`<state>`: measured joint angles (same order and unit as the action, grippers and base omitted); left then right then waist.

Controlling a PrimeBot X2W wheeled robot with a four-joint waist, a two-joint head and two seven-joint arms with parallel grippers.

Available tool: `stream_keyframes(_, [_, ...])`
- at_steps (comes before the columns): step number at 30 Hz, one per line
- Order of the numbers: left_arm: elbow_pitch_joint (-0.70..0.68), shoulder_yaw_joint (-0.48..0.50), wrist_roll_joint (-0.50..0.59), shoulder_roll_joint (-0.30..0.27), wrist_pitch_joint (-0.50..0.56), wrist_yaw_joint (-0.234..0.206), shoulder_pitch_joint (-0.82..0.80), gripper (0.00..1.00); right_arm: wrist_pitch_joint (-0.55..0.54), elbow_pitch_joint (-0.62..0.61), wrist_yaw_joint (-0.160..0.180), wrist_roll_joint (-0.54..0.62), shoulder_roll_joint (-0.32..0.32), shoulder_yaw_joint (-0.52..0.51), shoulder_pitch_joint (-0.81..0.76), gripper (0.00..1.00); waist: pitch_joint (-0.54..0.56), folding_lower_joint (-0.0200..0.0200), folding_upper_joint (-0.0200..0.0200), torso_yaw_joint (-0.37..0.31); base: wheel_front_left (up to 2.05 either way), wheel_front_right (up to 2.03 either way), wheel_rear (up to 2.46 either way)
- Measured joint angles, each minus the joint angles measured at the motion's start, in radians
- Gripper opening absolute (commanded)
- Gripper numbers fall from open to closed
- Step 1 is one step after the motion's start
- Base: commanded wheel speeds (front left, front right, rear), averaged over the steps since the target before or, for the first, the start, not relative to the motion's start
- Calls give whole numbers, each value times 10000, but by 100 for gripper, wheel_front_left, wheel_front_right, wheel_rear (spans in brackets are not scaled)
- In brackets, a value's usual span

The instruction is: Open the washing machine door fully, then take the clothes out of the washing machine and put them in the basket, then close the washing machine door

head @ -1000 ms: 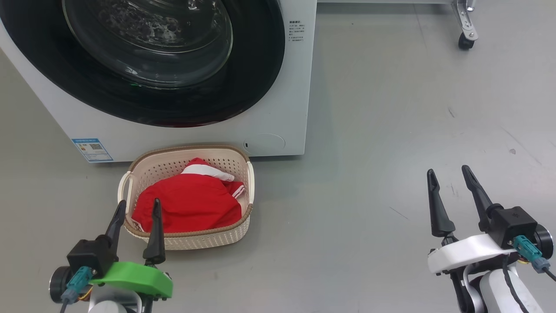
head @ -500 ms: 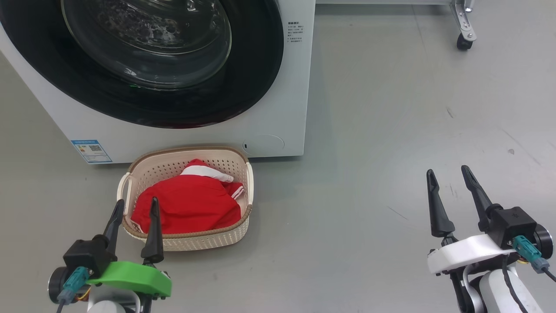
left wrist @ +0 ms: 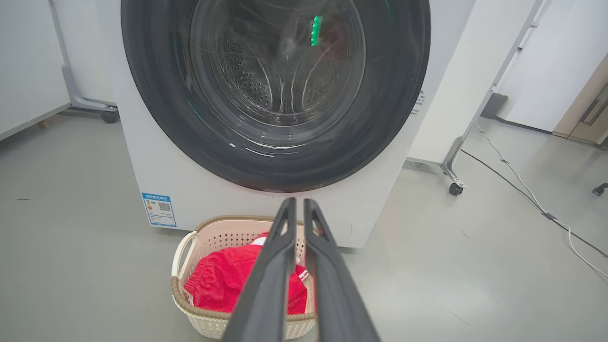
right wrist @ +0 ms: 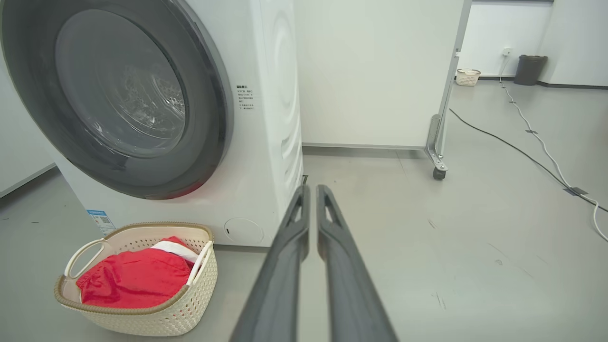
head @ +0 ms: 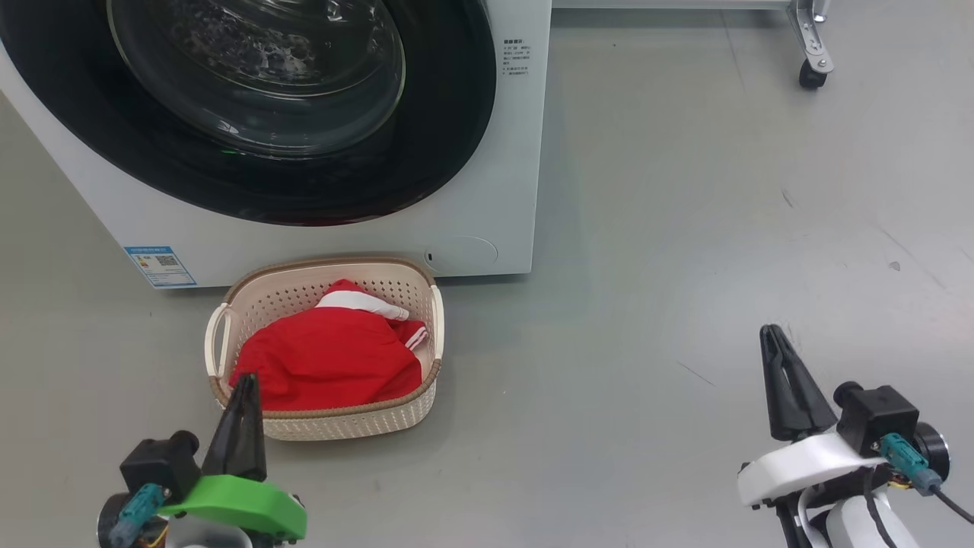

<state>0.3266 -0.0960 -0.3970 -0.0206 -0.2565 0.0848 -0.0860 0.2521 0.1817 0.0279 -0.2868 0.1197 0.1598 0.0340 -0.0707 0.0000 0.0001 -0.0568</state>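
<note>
Down at about 7 o'clock in the head view, the basket (head: 350,426) sits on the grey floor (head: 685,228), just in front of the washing machine (head: 487,190). It's cream plastic, a rounded rectangle with sides full of little holes, a brown woven-look rim and a loop handle on each side. The clothes (head: 327,365) lie inside it: crumpled bright red fabric with white trim at the 12 o'clock end. The washing machine door (head: 304,183) fills 11 o'clock. It's a glossy black ring round a bulging clear glass bowl, flush with the white front, and the perforated steel drum shows through. There's a blue label sticker (head: 160,265) at the machine's lower corner. The left gripper (head: 245,380) is at 7 o'clock by the basket's near wall, and the right gripper (head: 772,331) is at 4 o'clock over bare floor. Both sets of jaws are drawn together, only a sliver between them, nothing in them.
</note>
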Motion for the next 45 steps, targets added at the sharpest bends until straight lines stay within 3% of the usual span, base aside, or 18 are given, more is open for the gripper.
stream_keyframes(9, [228, 203, -671, 46, 311, 0, 112, 0, -102, 132, -84, -621, -92, -59, -200, 0, 48, 0, 0, 29, 0, 0, 0])
stream_keyframes(45, [146, 853, -5066, 38, 1720, 100, 91, 0, -1415, 347, -581, -5660, -299, -1060, -169, 0, 295, 0, 0, 250, 0, 0, 0])
